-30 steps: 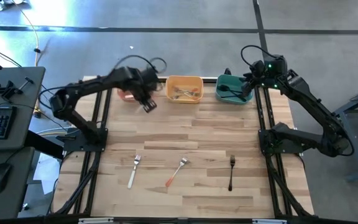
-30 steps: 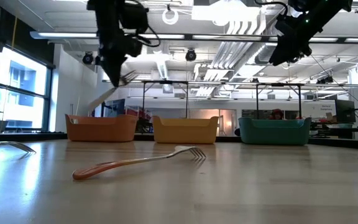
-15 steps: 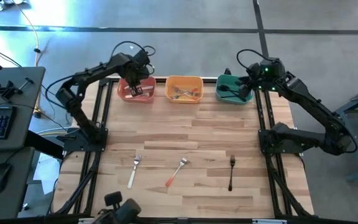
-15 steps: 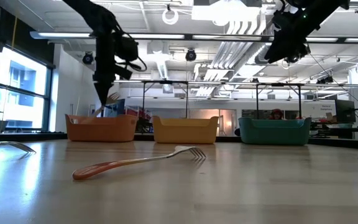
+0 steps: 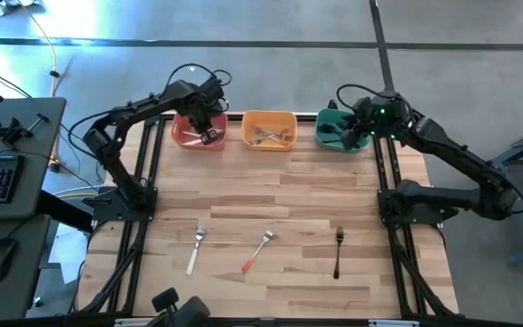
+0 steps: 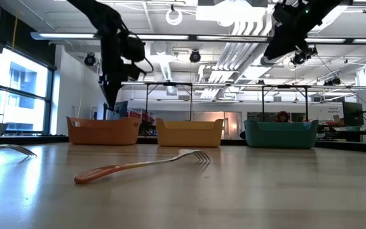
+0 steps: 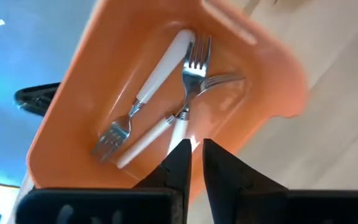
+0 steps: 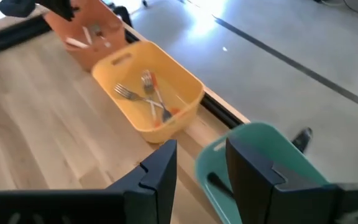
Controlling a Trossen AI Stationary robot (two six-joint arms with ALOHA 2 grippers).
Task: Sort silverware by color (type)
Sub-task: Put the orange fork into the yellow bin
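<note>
Three forks lie flat on the table's near half: a white-handled fork, an orange-handled fork and a black-handled fork. My left gripper hangs over the orange bin, fingers a narrow gap apart, holding nothing. Three white-handled forks lie in that bin, and one handle end lies just beyond my fingertips. My right gripper is open above the green bin, which holds a black fork.
The yellow bin stands between the orange and green bins along the far edge and holds orange-handled forks. Bare wood lies between the bins and the three forks near the front.
My left gripper moved from beside the orange bin toward the far edge, over it, and came down. The white fork that hung from it in the low view no longer shows there. My right gripper shifted slightly toward the table's left above the green bin.
</note>
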